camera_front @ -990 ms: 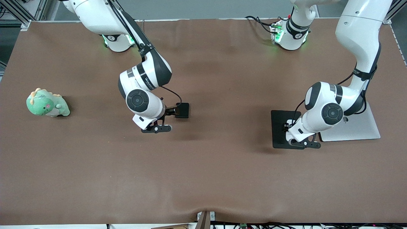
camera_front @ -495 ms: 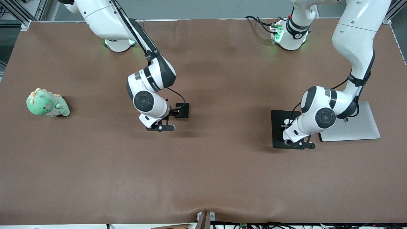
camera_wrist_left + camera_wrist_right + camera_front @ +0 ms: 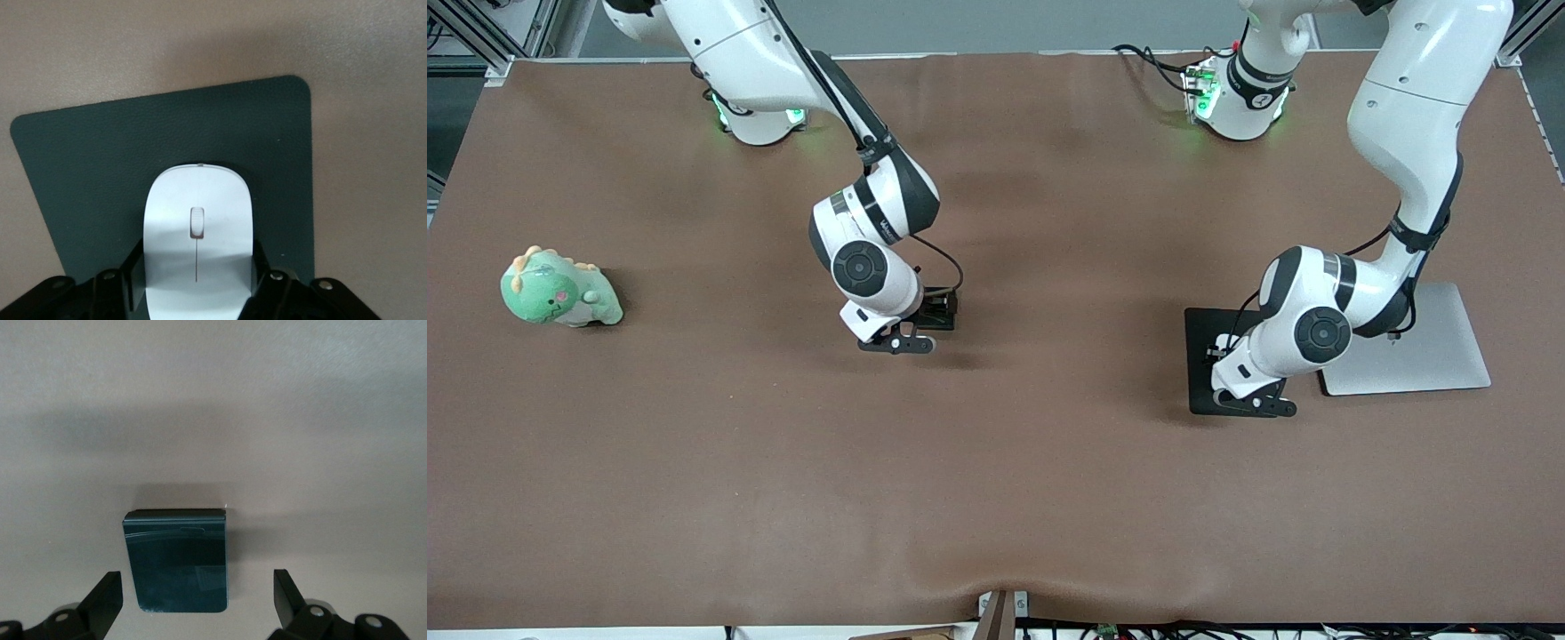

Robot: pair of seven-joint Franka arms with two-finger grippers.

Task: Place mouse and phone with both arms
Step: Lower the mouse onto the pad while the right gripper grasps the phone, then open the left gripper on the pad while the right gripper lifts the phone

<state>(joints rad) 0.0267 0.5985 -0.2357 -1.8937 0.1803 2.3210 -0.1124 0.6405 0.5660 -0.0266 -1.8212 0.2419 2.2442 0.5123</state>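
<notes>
While left gripper (image 3: 197, 293) fingers (image 3: 133, 273) clasp mouse (image 3: 197, 237) over mouse pad (image 3: 87, 160), right gripper (image 3: 198, 603) hovers above phone (image 3: 179, 561) on bench (image 3: 996, 462), fingers wide, empty. Grasp step; next: close squarely on phone's edges.

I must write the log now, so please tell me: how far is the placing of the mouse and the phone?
Nothing looks finished. The left gripper is shut on the glossy white oval mouse, over the flat black mouse pad. The right gripper is open above the small black rectangular phone, which rests on the brown table, ungripped. Left: release the mouse; grip and place the phone.
</notes>
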